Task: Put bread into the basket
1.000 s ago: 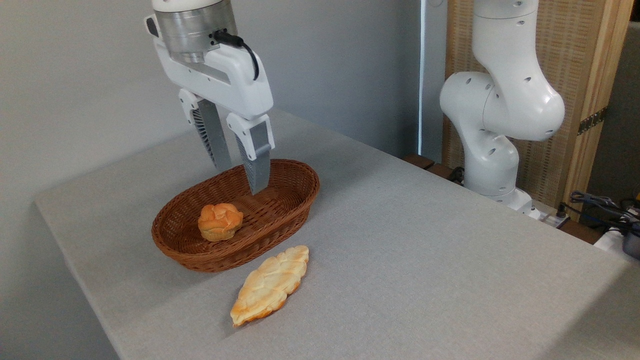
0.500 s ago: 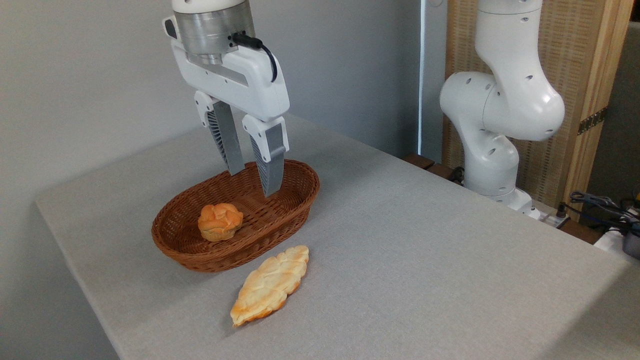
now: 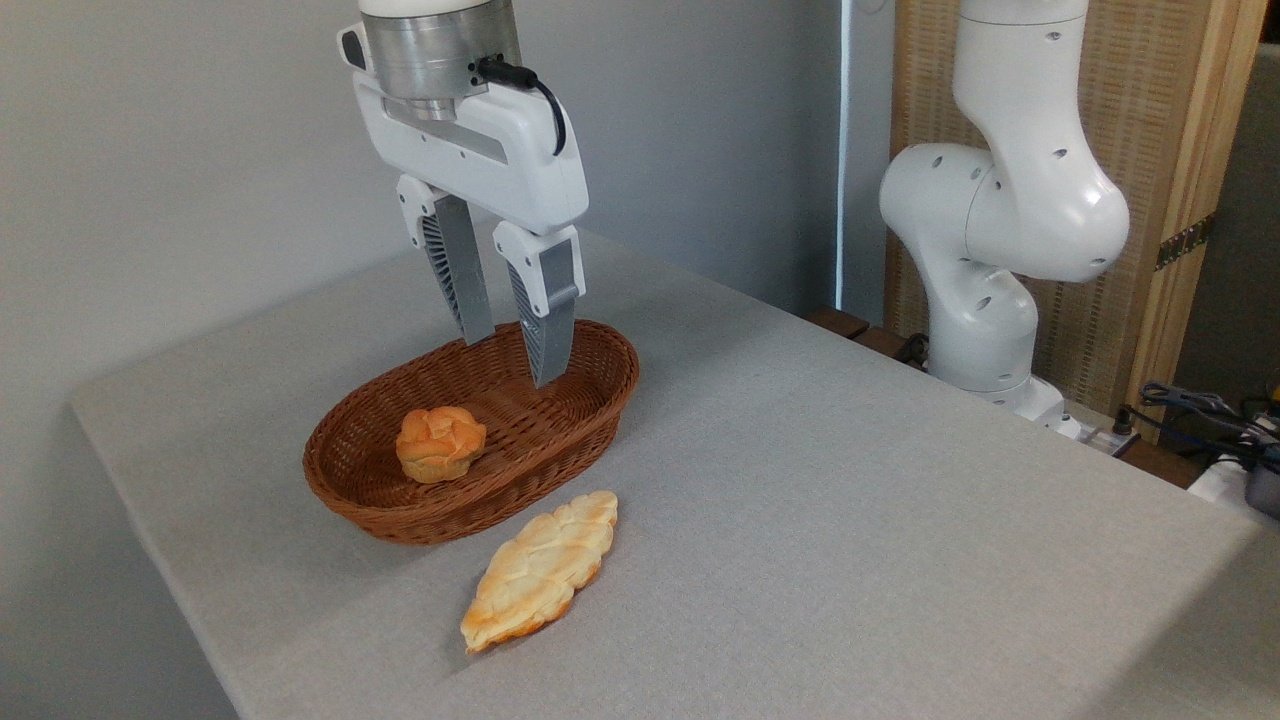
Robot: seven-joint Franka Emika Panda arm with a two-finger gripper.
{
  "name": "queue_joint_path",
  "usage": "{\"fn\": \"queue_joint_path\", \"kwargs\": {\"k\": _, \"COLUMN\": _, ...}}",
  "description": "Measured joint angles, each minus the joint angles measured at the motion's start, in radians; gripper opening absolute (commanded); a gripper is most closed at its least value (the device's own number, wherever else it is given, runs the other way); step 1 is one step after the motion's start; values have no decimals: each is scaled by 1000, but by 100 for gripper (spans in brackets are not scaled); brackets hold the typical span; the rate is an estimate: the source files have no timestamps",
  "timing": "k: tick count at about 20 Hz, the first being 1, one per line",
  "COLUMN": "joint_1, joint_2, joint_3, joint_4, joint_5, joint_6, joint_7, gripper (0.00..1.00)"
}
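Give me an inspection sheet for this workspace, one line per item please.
Surface: grey table, cloth-like, no spills seen.
Job's things: bun lies inside the wicker basket.
Clutter: braided loaf on the table, just in front of the basket.
Gripper: gripper open, empty, above the basket's far end.
Cables: black cable at the wrist; cables beyond the table's right edge.
Surroundings: grey wall, wooden screen.
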Motion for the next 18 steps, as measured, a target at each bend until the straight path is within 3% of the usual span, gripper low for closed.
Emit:
{"fn": "queue_joint_path", "kwargs": {"k": 9, "joint_1": -12, "joint_2": 0, "joint_3": 7, "joint_4": 0, "joint_5": 0, "joint_6": 0, "joint_7": 1, "gripper": 100}}
{"fn": "queue_joint_path", "kwargs": {"k": 13, "joint_1": -124, "joint_2": 0, "joint_3": 136, "joint_4": 1, "joint_5": 0, "joint_6": 0, "joint_7": 2, "gripper": 100}}
{"fn": "queue_joint_path", "kwargs": {"k": 18, "joint_1": -150, "joint_2": 2, "joint_3": 159, "joint_4": 0, "joint_5": 0, "joint_6": -2, "joint_7": 4, "gripper": 100}}
